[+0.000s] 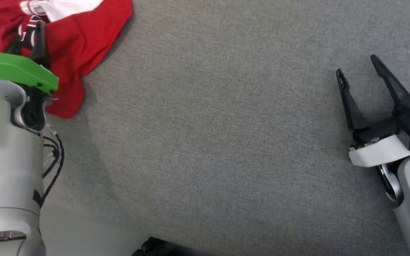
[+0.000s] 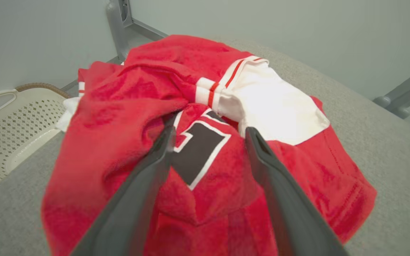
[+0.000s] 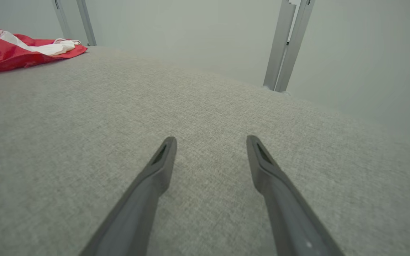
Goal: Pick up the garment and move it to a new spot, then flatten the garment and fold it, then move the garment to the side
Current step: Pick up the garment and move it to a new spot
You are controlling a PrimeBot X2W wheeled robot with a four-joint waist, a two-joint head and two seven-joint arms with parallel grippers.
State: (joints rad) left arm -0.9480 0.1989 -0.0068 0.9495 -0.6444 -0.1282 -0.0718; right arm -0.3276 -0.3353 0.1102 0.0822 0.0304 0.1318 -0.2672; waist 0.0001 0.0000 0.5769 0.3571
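Left wrist view: your L gripper (image 2: 208,132) hangs spread wide over the garment (image 2: 119,106), tips straddling its dark number patch (image 2: 198,151) and gripping nothing, prob lined up for the first pickup. The garment's bunched at the far left of the table (image 1: 226,142); the bare middle looks like the new spot. Your R gripper (image 1: 357,65) waits spread and empty, well apart.

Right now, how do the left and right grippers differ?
Left gripper hangs over the crumpled red garment; right gripper hangs over bare grey surface, garment far off. Left gripper carries a green cover, right gripper a white cover. Both open, holding nothing.
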